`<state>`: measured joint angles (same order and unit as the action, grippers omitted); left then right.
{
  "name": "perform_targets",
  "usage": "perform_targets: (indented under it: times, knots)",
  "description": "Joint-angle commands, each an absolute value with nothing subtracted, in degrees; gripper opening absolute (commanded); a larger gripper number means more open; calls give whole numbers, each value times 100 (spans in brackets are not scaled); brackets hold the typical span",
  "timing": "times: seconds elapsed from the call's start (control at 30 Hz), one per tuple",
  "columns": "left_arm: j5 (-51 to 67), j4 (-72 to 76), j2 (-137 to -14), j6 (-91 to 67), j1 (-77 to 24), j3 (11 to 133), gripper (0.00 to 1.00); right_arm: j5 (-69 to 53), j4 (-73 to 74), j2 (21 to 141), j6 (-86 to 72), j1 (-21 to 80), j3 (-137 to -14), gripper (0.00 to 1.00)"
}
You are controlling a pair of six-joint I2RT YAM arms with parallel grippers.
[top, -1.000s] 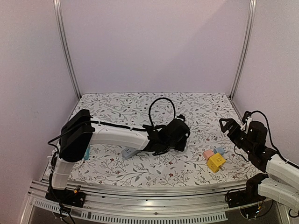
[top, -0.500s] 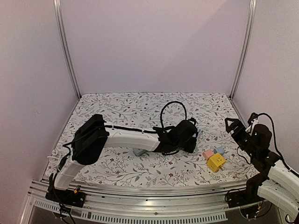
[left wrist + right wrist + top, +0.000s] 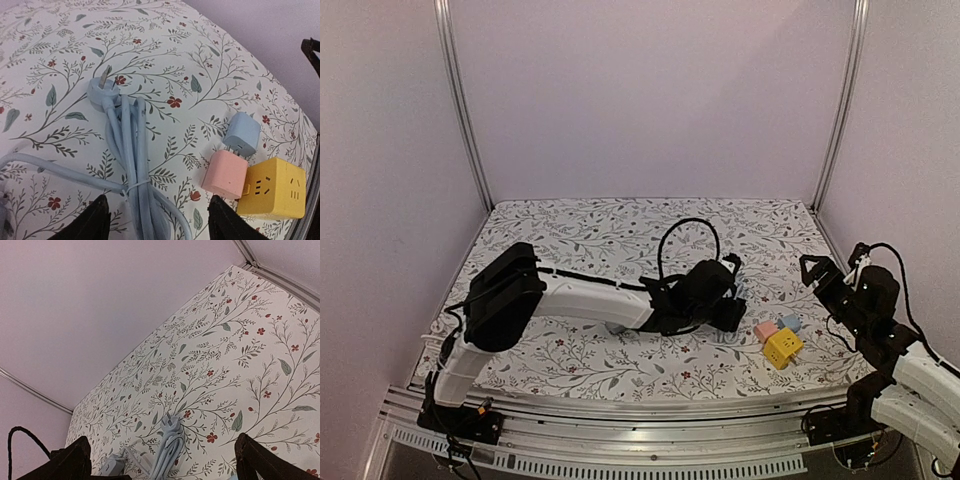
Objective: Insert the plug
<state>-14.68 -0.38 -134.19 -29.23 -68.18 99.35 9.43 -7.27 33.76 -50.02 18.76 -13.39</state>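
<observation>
A pale blue plug (image 3: 102,92) lies flat on the flowered cloth, its metal prongs pointing away from the wrist. Its tied cable bundle (image 3: 131,150) runs back between the fingers of my left gripper (image 3: 160,225), which is open and grips nothing. A yellow socket cube (image 3: 272,187) sits to the right with a pink adapter (image 3: 227,172) and a blue adapter (image 3: 241,135) beside it. From above, my left gripper (image 3: 725,295) is just left of the yellow cube (image 3: 782,347). My right gripper (image 3: 817,270) hangs open and empty at the right, looking at the plug (image 3: 170,424).
A grey block (image 3: 112,465) lies at the cable's other end, partly under the left arm (image 3: 600,295). The arm's black wire loop (image 3: 685,235) rises above the wrist. Metal frame posts (image 3: 460,110) and purple walls bound the table, with a rail (image 3: 620,455) along the near edge.
The left arm carried the plug and cable rightward toward the yellow cube, then its jaws went from shut to open, leaving the cable on the cloth. The right arm shifted slightly.
</observation>
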Motion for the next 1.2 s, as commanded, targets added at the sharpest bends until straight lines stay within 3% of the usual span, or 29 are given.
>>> perform_targets:
  times: [0.0,0.17,0.3,0.77,1.17]
  knots:
    - [-1480,449,-12558,-2683,-6917,9465,69,839,-733,3425,-4907,1915,-1315,99]
    - [-1694,770,-11628,-2580,-6917,8487,79,725,-807,3482,-4831,1912,-1314,99]
    - [-2039,964,-10776,-2506,-6917,7519,99,639,-834,3583,-4778,1914,-1335,99]
    - [-4071,815,-7988,-2358,-6908,4632,99,-423,-706,3973,-4755,1918,-1640,99]
    - [-5230,287,-6299,-3012,-6617,3280,98,-855,-65,4042,-4485,2084,-2100,99]
